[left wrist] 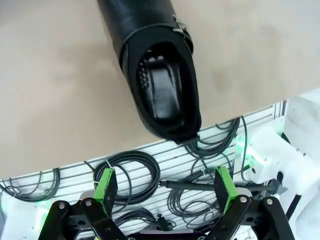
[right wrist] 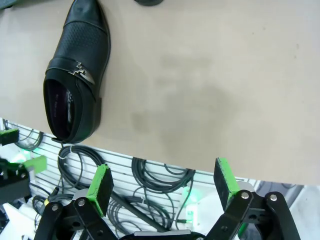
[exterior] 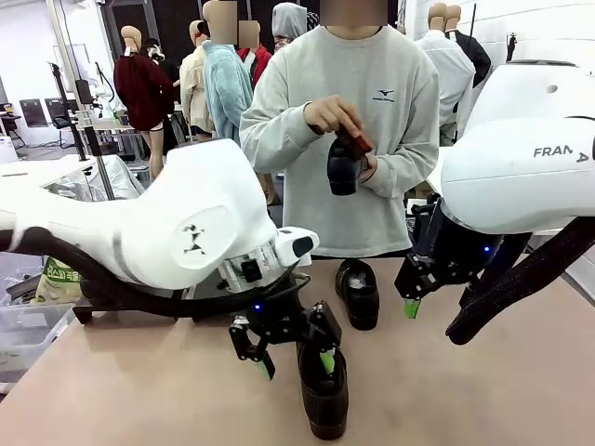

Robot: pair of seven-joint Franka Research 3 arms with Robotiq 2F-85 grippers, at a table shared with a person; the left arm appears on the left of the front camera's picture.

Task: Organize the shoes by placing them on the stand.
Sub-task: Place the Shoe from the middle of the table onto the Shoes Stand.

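Three black shoes show. One shoe [exterior: 323,395] lies near the table's front edge, its heel toward me; my left gripper [exterior: 296,360] hovers open just above its heel, empty. In the left wrist view that shoe [left wrist: 155,75] lies beyond my open left gripper [left wrist: 164,186]. A second shoe [exterior: 358,293] rests mid-table. The person holds a third shoe [exterior: 344,165] in one hand at chest height. My right gripper [exterior: 414,302] hangs open to the right of the middle shoe. The right wrist view has the near shoe [right wrist: 77,80], with a metal buckle, far left of the open right gripper [right wrist: 164,184]. The stand is partly in view behind my left arm.
The tan table [exterior: 483,390] has bare room at the front right and front left. Clear plastic bins [exterior: 23,325] and a green bag [exterior: 60,274] sit off its left side. Coiled cables [right wrist: 155,185] lie below the table's near edge.
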